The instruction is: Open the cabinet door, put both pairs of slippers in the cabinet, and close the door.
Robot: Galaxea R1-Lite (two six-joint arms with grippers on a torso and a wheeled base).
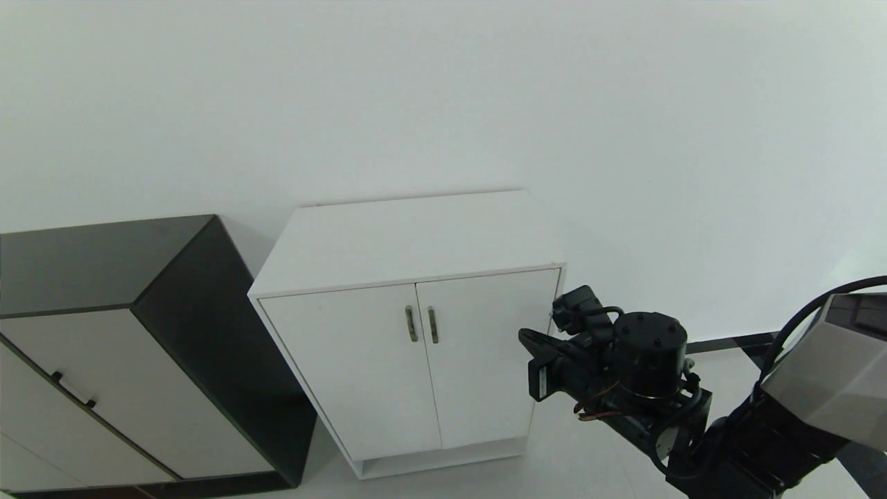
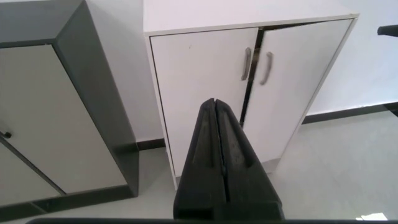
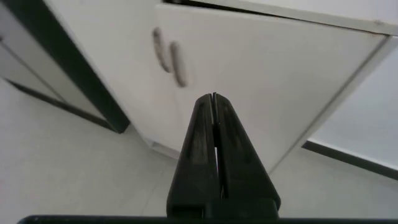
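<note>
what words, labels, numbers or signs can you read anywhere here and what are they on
No readable text in any view.
white cabinet: plain doors, no print.
handles: bare metal, no marks.
dark cabinet: no label.
right gripper and left gripper: plain black, no marks to read.

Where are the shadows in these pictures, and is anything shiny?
Head view: soft, even light; a grey shadow on the wall between the black cabinet and white cabinet. Left wrist view: a dark strip between the doors. Right wrist view: dull handles, no glare.
</note>
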